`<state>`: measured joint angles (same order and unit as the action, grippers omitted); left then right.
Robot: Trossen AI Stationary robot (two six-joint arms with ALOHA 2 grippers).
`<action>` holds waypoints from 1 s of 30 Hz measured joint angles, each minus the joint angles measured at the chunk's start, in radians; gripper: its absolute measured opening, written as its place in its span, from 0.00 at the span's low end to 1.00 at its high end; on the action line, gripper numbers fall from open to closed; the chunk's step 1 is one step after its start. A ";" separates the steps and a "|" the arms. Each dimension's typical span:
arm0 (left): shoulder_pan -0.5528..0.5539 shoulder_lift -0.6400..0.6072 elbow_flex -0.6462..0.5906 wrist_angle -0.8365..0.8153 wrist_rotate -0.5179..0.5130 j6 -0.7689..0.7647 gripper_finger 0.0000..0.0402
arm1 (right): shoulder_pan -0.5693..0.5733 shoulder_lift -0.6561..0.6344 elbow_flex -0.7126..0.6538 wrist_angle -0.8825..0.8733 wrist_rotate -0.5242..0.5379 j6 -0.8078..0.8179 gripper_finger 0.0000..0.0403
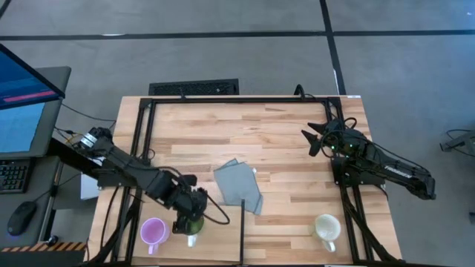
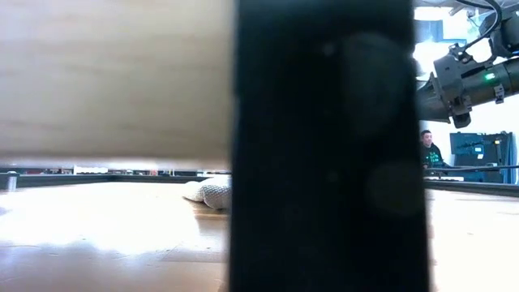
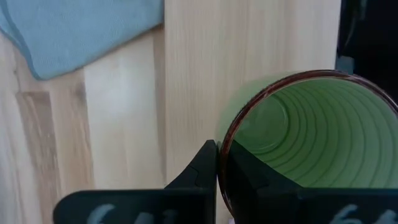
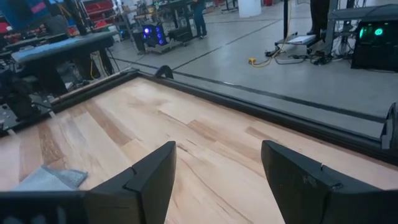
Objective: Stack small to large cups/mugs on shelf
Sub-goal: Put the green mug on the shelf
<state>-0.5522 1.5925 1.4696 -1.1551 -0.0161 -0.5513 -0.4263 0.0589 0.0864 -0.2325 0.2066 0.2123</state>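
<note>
My left gripper (image 1: 190,221) is near the table's front left, pointing steeply down and shut on the green mug (image 3: 311,137), which has a brown rim. Below the mug lies the shelf's pale board (image 3: 249,56). The light purple mug (image 1: 153,231) stands upright just left of the gripper, mouth up. At the front right the cream-white mug (image 1: 326,228) stands upright. My right gripper (image 1: 312,141) waits open above the table's right side, with nothing between its fingers (image 4: 155,174). My left gripper pinches the green mug's rim (image 3: 225,146) between its two fingers, one finger (image 3: 202,171) outside the wall and the other (image 3: 249,177) inside the mug. The fingers come from above, pointing down. The mug stays mouth up; whether its base rests on anything I cannot tell.
A grey folded cloth (image 1: 239,185) lies mid-table, just beyond my left gripper. Black frame rails (image 1: 243,222) run along the table's edges and stand near the front. A wide dark post (image 2: 324,146) blocks the middle of the low view. The tabletop's far half is bare wood.
</note>
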 joint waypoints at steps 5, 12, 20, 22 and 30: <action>-0.039 0.013 0.000 0.002 -0.016 -0.053 0.00 | 0.000 0.023 0.000 -0.001 0.000 0.014 0.65; -0.074 0.017 0.000 0.001 -0.064 -0.124 0.00 | 0.000 0.072 0.000 0.000 0.000 0.050 0.65; -0.082 0.044 0.000 -0.034 -0.070 -0.177 0.00 | 0.000 0.120 0.000 0.000 0.000 0.051 0.65; -0.081 0.049 0.000 -0.029 -0.067 -0.172 0.00 | 0.000 0.121 0.000 0.000 0.000 0.051 0.65; -0.073 0.065 0.000 -0.034 -0.043 -0.163 0.00 | 0.000 0.118 0.000 0.000 0.000 0.051 0.65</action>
<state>-0.6254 1.6573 1.4696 -1.1888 -0.0594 -0.7143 -0.4259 0.1766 0.0864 -0.2325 0.2065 0.2633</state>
